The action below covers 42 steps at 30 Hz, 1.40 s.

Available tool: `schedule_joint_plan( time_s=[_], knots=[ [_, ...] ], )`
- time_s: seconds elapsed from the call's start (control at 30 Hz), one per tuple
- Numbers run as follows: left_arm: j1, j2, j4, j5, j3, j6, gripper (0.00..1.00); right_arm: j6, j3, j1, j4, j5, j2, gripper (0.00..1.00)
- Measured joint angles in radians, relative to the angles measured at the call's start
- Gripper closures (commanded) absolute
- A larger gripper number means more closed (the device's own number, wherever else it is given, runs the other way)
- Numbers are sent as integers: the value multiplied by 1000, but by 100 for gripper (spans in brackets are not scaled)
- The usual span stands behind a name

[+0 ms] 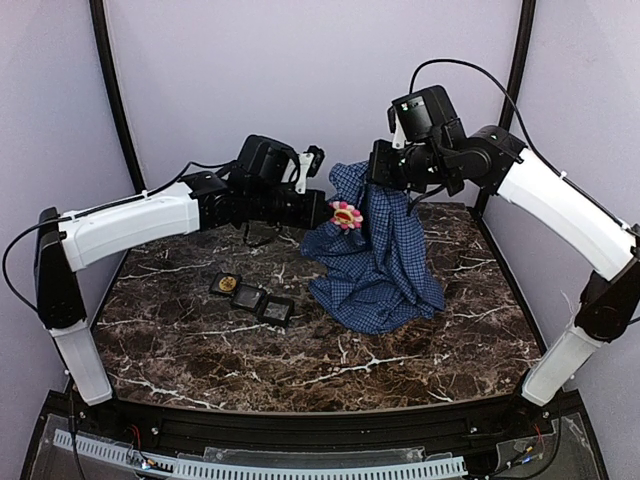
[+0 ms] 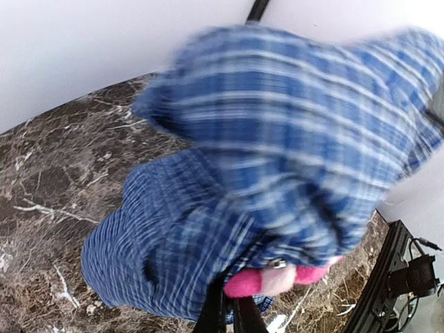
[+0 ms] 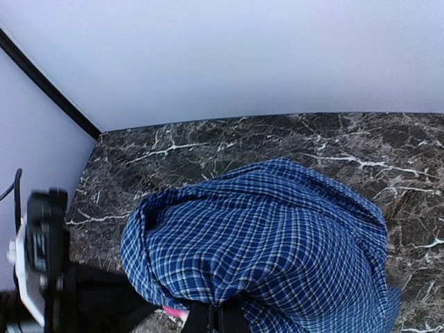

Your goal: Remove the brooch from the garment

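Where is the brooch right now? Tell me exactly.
In the top view, the brooch sits just right of centre, on the left edge of the lifted shirt, at the tip of the left end effector.

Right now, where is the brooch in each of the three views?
Top external: brooch at centre, on the raised shirt, at the left gripper.
Left wrist: bottom centre, pink, just above the fingers.
Right wrist: only a pink sliver at the bottom edge.
Shared landmark: the blue check shirt.
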Motion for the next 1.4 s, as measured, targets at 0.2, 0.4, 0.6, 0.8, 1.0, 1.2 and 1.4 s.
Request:
schedule_joint_plan(
  time_s=[0.2,0.4,0.6,0.8,1.0,1.2,1.4],
  knots=[
    [138,-54,59,69,-58,-11,99,-19,-46,-34,-6,-200,-14,100],
    [167,-47,35,65,-35,-19,58,-21,-76,-92,29,-408,-18,100],
    [250,-44,-19,34,-36,-21,22,63,-166,-130,74,-496,-77,100],
    [223,-204,-47,86,-194,-30,20,144,-193,-130,152,-503,-68,100],
    [121,-359,9,113,-231,-139,19,161,-189,-127,183,-459,-48,100],
    [51,-291,142,194,-230,-301,16,146,-185,-110,192,-448,-38,100],
    [52,-144,147,214,-163,-374,15,119,-216,-57,237,-464,-38,100]
  ],
)
